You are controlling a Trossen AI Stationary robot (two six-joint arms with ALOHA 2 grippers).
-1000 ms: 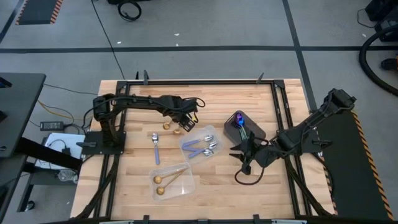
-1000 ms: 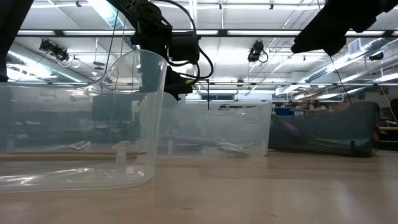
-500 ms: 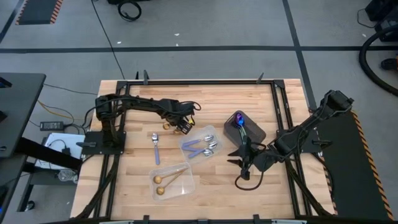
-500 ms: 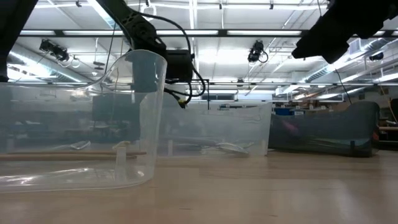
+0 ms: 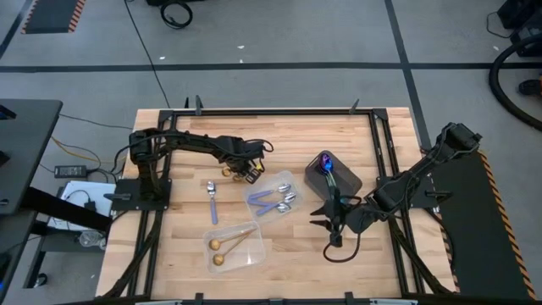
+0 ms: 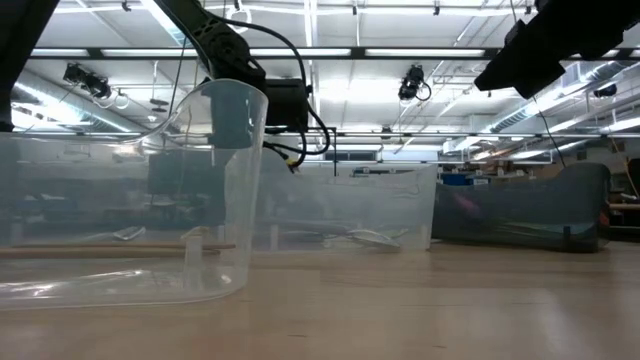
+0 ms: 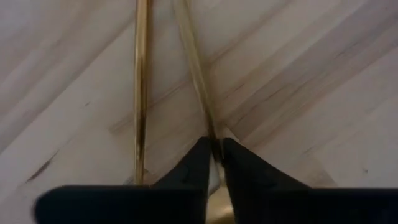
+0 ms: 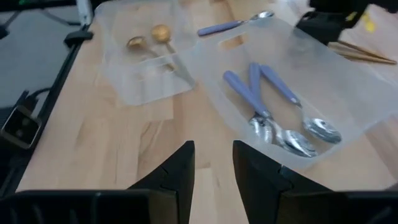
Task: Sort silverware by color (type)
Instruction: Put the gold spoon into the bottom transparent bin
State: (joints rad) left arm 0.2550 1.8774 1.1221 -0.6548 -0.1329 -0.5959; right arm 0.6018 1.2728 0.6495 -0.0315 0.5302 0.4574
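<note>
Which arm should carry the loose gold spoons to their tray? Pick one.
Left. The left gripper is already pinched on one gold spoon, with a second gold spoon beside it. The right gripper hovers open past the tray of silver spoons, farther away.

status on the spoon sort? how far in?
Done: two gold spoons lie in the near clear tray, three blue-handled ones in the middle tray. In hand: left gripper has its jaws closed around a gold handle on the table. Left: the second gold handle, the blue spoon on the wood, the spoons in the dark tray. Right gripper waits open.
</note>
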